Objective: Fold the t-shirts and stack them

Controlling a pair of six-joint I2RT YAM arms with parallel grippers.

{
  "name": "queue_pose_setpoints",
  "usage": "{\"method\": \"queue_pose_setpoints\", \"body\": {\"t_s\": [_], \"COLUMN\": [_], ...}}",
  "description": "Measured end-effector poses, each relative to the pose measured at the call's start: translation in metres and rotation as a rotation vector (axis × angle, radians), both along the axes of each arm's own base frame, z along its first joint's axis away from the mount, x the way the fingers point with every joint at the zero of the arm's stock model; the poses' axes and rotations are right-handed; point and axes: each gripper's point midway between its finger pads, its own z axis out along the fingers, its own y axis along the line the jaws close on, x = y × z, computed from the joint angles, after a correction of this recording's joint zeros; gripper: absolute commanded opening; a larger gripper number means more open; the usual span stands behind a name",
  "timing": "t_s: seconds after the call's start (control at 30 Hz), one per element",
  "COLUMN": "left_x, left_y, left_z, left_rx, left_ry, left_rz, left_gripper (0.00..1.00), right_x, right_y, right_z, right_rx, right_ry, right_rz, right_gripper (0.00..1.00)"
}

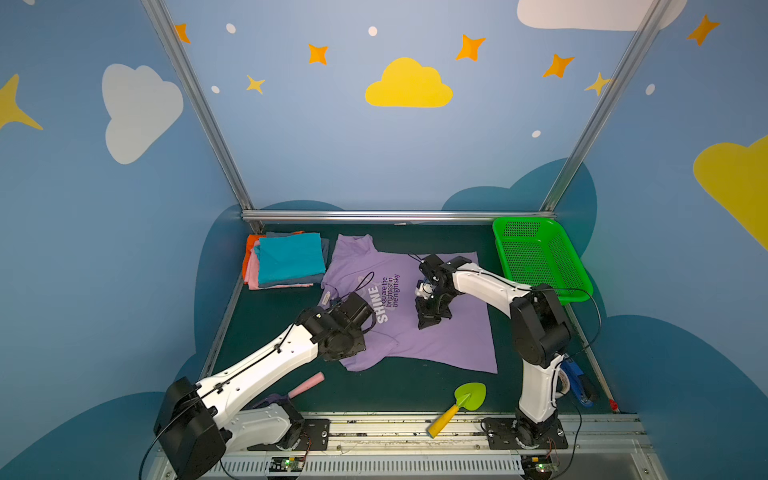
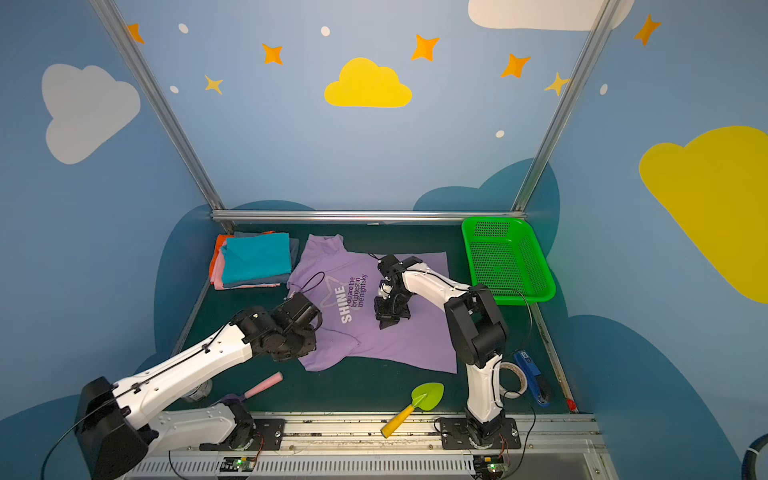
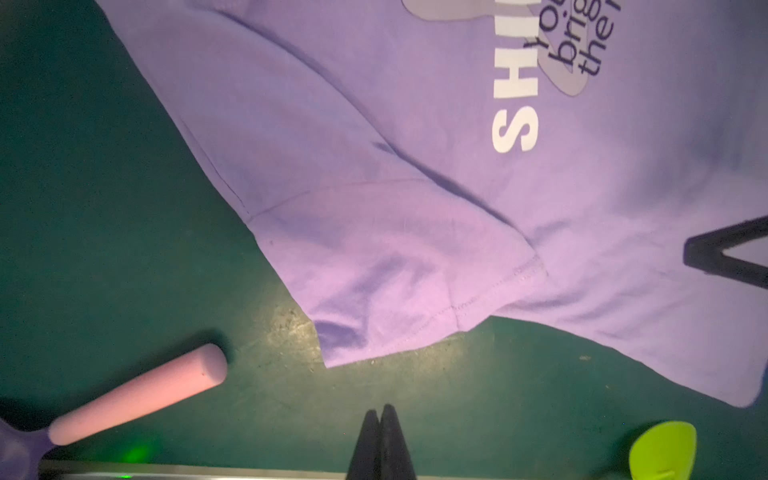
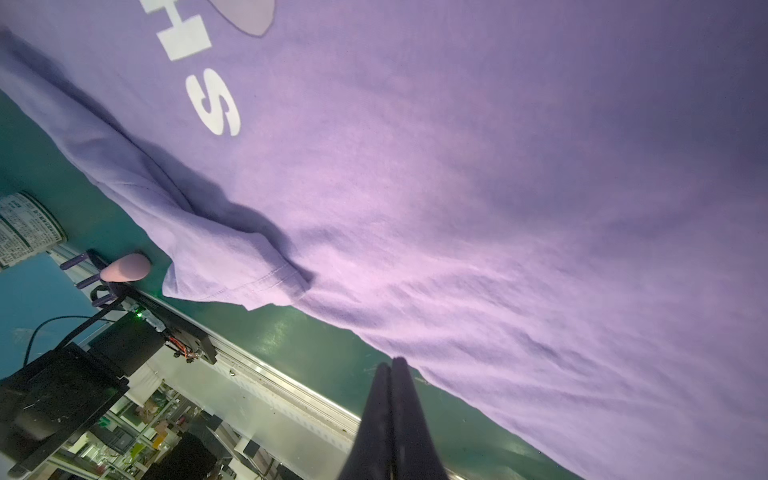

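Lavender t-shirt [image 1: 449, 340]: spread print-up on the tabletop, beside the folded stack [image 1: 289, 257]
Left fingers [image 3: 392, 444]: pressed together, nothing held, above the sleeve side
Right fingers [image 4: 405, 419]: pressed together, empty, above the body
Fold: near edge is best pinched at both ends, lifted evenly

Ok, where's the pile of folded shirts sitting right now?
In both top views the folded stack, teal on top, sits in the far left corner of the table, just left of the spread lavender t-shirt.
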Motion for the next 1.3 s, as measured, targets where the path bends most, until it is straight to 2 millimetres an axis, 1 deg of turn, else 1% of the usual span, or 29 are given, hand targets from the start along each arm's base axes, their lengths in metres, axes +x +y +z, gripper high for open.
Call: {"method": "queue_pose_setpoints", "body": {"t_s": [0.03,0.07,0.1,0.13,0.2,0.23,0.37,0.4,0.47,0.5,0.6,0.67,0.7,0.83,0.93,1.17,1.23,1.3], "left_x": [-0.005,-0.009,-0.014,-0.018,-0.022,-0.022,-0.019,-0.019,-0.019,-0.02,-0.02,-0.021,-0.022,-0.022,-0.024,-0.028,-0.032,-0.04], "left_y": [0.0,0.001,0.001,0.002,0.0,-0.002,-0.016,-0.019,-0.023,-0.024,-0.025,-0.023,-0.022,-0.017,-0.008,-0.004,-0.002,0.003], "left_z": [-0.004,-0.009,-0.017,-0.026,-0.041,-0.049,-0.072,-0.078,-0.088,-0.092,-0.102,-0.104,-0.104,-0.103,-0.096,-0.058,-0.049,-0.045], "left_rx": [-0.012,-0.021,-0.023,-0.021,-0.012,-0.003,0.009,0.014,0.026,0.032,0.047,0.061,0.067,0.093,0.117,0.077,0.069,0.059], "left_ry": [0.014,0.027,0.048,0.077,0.122,0.145,0.198,0.213,0.237,0.246,0.263,0.272,0.272,0.271,0.27,0.234,0.231,0.234], "left_rz": [-0.003,0.001,0.001,0.002,0.004,0.001,-0.021,-0.029,-0.045,-0.053,-0.062,-0.065,-0.07,-0.074,-0.066,-0.076,-0.083,-0.087], "left_gripper": [0.37,0.47,0.57,0.62,0.67,0.68,0.68,0.66,0.56,0.49,0.23,0.08,0.04,0.04,0.04,0.04,0.04,0.04], "right_x": [0.0,-0.001,-0.001,-0.001,-0.001,-0.001,-0.001,-0.001,-0.002,-0.002,0.001,0.003,0.004,0.008,0.009,0.01,0.01,0.011], "right_y": [0.0,0.0,0.001,0.001,0.002,0.002,0.001,0.0,-0.002,-0.003,-0.006,-0.008,-0.009,-0.012,-0.013,-0.014,-0.014,-0.015], "right_z": [0.0,0.0,0.0,0.0,0.001,0.001,0.0,-0.001,-0.003,-0.004,-0.005,-0.005,-0.005,-0.005,-0.005,-0.006,-0.007,-0.009], "right_rx": [0.001,0.003,0.005,0.007,0.012,0.012,0.009,0.005,-0.003,-0.007,-0.01,-0.009,-0.009,-0.008,-0.008,-0.009,-0.013,-0.019], "right_ry": [0.002,0.003,0.004,0.005,0.007,0.008,0.007,0.006,0.007,0.008,0.007,0.004,0.004,0.003,0.002,0.002,0.002,0.004], "right_rz": [0.0,0.0,0.001,0.0,0.001,0.001,0.0,0.0,-0.002,-0.004,-0.013,-0.021,-0.025,-0.036,-0.041,-0.043,-0.043,-0.043], "right_gripper": [0.03,0.03,0.04,0.04,0.04,0.04,0.05,0.05,0.06,0.06,0.06,0.06,0.06,0.06,0.06,0.06,0.06,0.06]}}
